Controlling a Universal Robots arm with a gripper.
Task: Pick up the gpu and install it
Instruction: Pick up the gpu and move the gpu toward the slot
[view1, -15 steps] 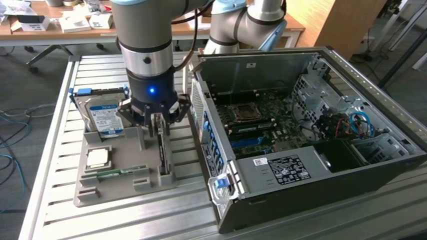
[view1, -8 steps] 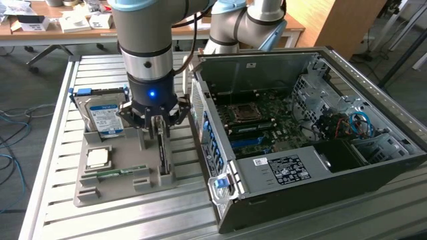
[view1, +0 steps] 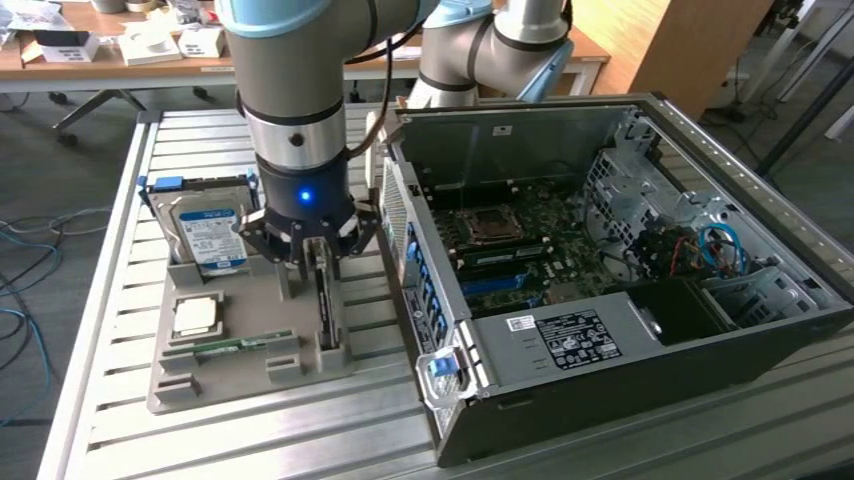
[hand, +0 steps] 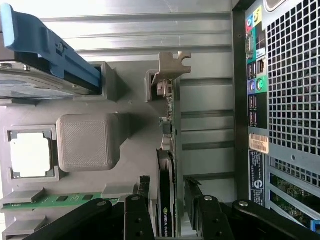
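Gpu (view1: 324, 305): on edge in a slot of the gray holder (view1: 180, 385), bracket at one end.
Claw (view1: 320, 262): spread, one finger each side of the card's top edge, not pinching.
Exterior view's left: hard drive (view1: 207, 235) upright, apart.
Exterior view's right: computer case (view1: 561, 335) near, bare table strip between.

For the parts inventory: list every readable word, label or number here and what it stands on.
"NVIDIA", barely legible: on the gpu edge.
Too small to read: white label on the computer case.
Too small to read: blue label on the hard drive.
Blurred: barcode sticker on the case's rear.
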